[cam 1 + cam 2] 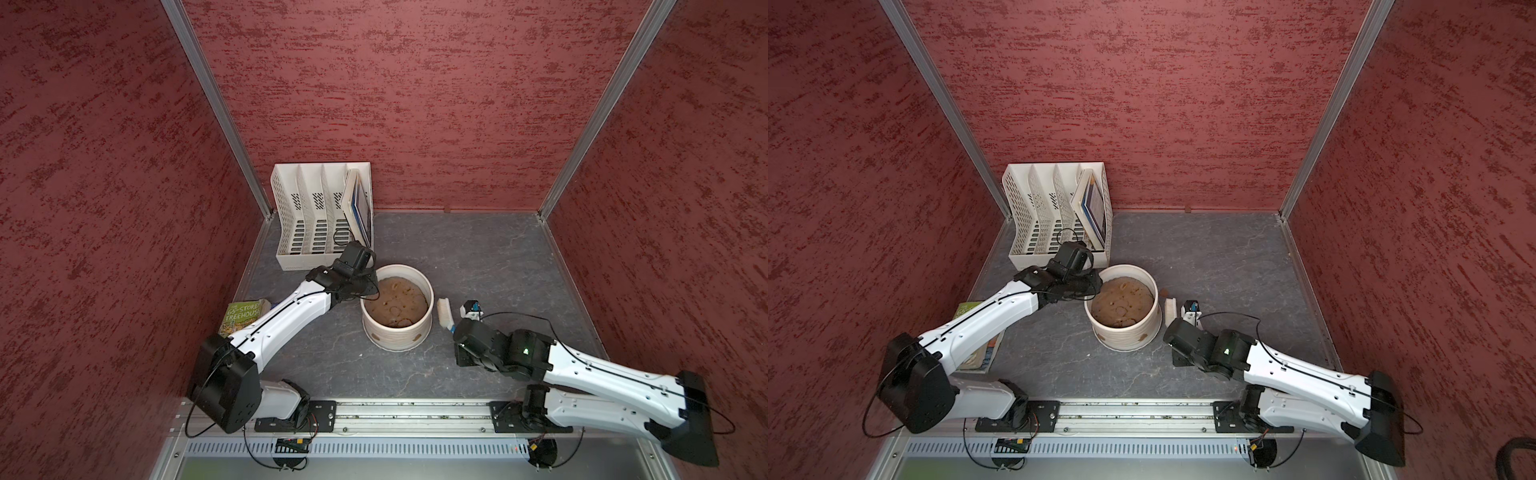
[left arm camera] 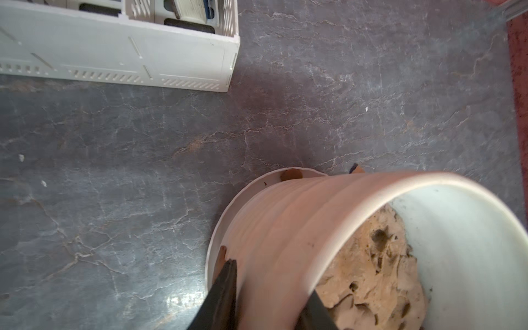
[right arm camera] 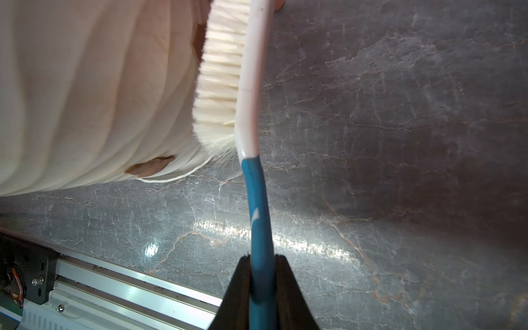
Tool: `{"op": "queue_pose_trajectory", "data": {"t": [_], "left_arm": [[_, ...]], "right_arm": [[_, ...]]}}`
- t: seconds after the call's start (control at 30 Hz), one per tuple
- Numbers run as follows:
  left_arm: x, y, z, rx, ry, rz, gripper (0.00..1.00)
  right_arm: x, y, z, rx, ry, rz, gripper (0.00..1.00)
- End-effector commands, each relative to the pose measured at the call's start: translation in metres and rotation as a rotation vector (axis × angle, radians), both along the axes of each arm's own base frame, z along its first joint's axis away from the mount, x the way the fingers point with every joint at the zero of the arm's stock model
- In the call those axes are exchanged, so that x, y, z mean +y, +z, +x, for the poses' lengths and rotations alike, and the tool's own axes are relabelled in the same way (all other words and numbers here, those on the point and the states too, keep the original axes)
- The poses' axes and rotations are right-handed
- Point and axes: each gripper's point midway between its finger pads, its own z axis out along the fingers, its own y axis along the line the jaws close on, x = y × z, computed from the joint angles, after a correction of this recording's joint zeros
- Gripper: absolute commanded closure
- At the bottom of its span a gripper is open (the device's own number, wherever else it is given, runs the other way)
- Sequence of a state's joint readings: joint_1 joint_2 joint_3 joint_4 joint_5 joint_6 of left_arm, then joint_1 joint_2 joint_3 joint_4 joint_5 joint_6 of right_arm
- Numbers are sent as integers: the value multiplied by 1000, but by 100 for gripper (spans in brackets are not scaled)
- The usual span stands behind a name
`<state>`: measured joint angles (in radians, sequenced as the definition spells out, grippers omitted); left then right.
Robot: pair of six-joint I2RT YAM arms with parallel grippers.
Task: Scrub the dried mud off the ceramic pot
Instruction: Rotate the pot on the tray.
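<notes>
While braced at the rim, ceramic pot (image 1: 395,338): upright near the middle of the counter (image 1: 490,257), between the two arms; cream, ribbed, thick-rimmed.
Dried mud (image 3: 150,168): flat reddish-brown patch low on the outer wall, near the base; second patch part-hidden behind the bristles; two more low on the wall in the left wrist view.
Contents: lumpy brown mound (image 1: 397,301), covering the pot's floor.
Brush (image 3: 250,94): white bristle head, blue handle; bristles turned to the wall and just short of it; long axis along the wall, running away from the right pincer.
Right pincer (image 3: 263,261): clamped on the blue handle.
Key relation: pot to the left of the right pincer; exposed patch closer to that pincer than the bristle head; judged need, a draw back along the handle's axis with bristles pressed to the wall.
Left pincer (image 2: 273,277): astride the wall at the rim, one finger outside, one inside; biting or merely straddling, cannot tell.
Nearer arm: right, for the mud beside the brush.
File rack (image 1: 316,216): back left corner, apart from the pot.
Book (image 1: 243,316): flat on the counter, under the left arm.
</notes>
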<state>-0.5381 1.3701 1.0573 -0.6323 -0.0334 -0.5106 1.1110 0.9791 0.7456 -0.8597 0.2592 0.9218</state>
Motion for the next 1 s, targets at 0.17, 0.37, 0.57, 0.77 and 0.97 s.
{"op": "queue_pose_trajectory", "data": {"t": [0.17,0.37,0.57,0.77,0.97], "left_arm": [[-7,13,6,-41,-12,-27,84],[-11,14,6,-28,-37,-29,100],[-19,21,3,-33,-62,-41,100],[-27,20,-1,-25,-88,-55,100],[-31,19,-1,-19,-101,-61,100]], "right_arm": [[7,23,12,-84,2,22,100],[2,26,9,-98,34,14,100],[20,26,-1,-66,137,68,100],[18,28,-6,-67,148,101,100],[24,25,-8,-50,163,116,100]]}}
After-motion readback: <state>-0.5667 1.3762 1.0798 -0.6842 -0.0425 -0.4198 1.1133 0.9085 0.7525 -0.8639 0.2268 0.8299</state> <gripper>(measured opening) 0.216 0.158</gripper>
